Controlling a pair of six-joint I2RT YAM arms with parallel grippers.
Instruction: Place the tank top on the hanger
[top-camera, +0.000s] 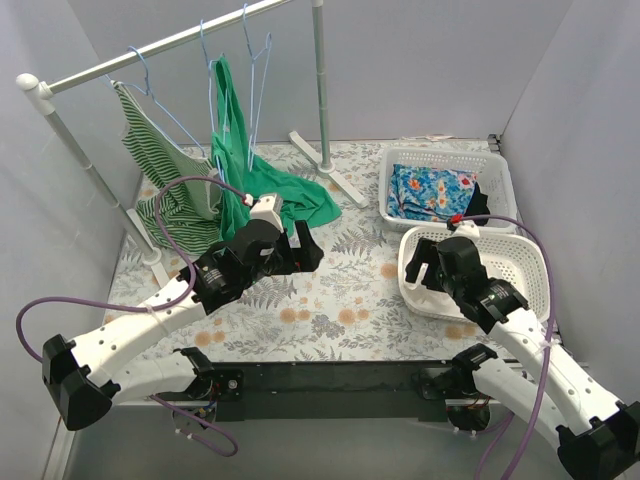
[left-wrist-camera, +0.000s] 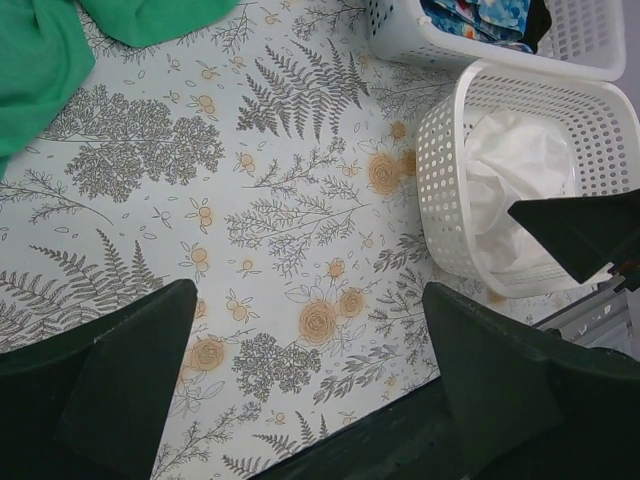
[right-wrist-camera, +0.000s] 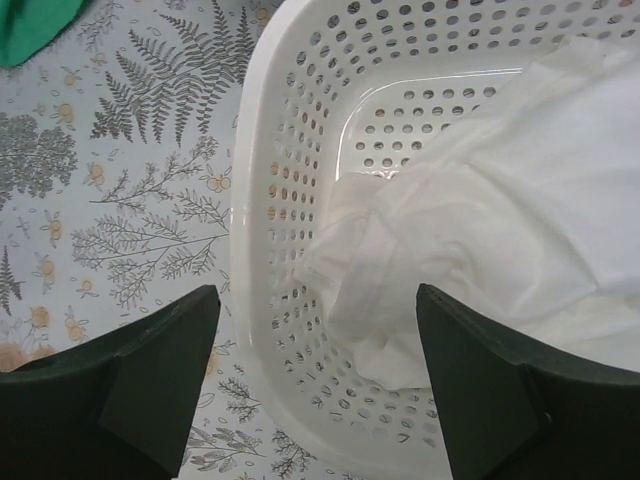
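Floral-print table (top-camera: 330, 310): pickup stage. Right gripper (right-wrist-camera: 315, 305) spread over crumpled white fabric tank top (right-wrist-camera: 500, 200) in perforated white plastic basket (right-wrist-camera: 250, 200); next, descend and pinch fabric. Left gripper (left-wrist-camera: 310, 300) spread, idle.

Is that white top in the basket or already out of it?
In: the thin white tank top lies crumpled inside the white perforated plastic basket, the right hand open above it.
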